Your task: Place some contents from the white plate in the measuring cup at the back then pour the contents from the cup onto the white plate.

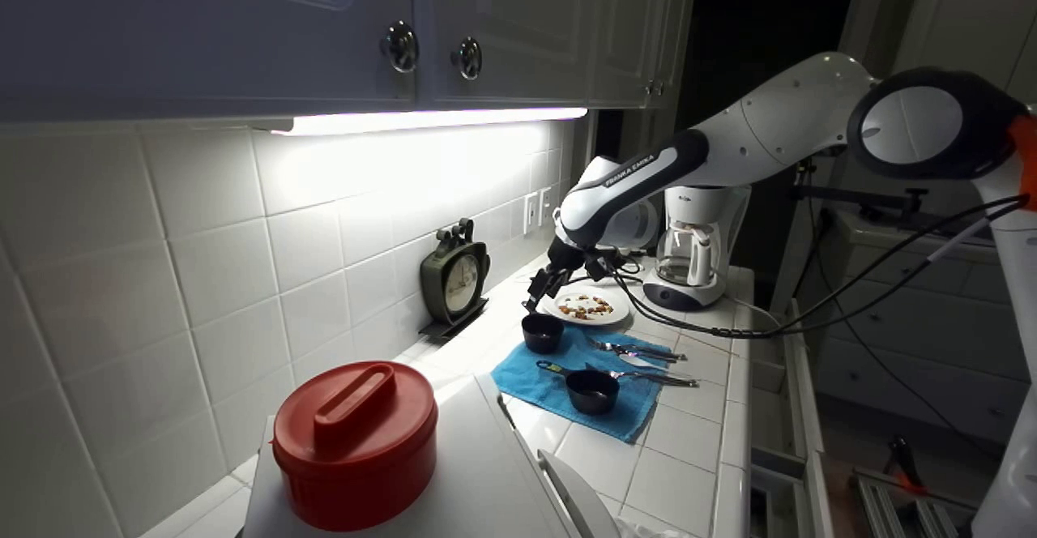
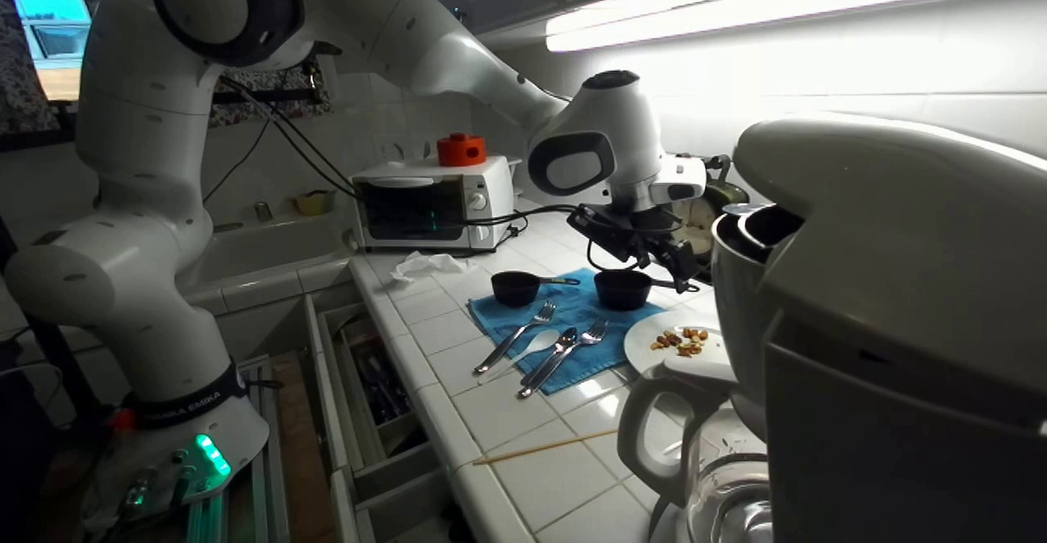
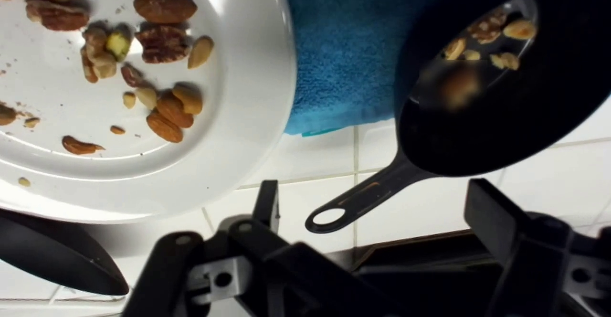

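End effector [image 3: 374, 205] near round black cup [image 3: 520, 109]

nuts [image 3: 487, 27] in cup [image 3: 534, 111] beside plate [image 3: 258, 102]

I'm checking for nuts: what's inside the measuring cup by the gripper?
Several nut pieces show inside the measuring cup, plus a blurred brown bit, perhaps midair. The cup's wall hides part of the bottom; anything there can't be seen.
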Motion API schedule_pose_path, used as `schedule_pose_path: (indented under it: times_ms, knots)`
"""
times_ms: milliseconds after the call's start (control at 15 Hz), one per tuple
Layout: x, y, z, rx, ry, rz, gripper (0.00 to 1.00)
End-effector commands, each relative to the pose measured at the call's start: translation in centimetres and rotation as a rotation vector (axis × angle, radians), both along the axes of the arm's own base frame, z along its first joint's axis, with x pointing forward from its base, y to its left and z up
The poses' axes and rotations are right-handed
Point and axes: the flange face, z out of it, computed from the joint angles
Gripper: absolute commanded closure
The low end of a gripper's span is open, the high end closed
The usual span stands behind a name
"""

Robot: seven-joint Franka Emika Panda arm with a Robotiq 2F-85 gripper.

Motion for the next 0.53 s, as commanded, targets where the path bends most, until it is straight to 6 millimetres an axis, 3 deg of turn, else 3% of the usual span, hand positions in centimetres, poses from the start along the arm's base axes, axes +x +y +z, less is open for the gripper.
schedule_pose_path:
  times_ms: [0,467]
  knots:
    - [1.7,-0.5,-0.5,0.047,-0.040,-0.091,0.00]
    - [3.3,0.2,-1.0,0.076,-0.040,-0.148,0.00]
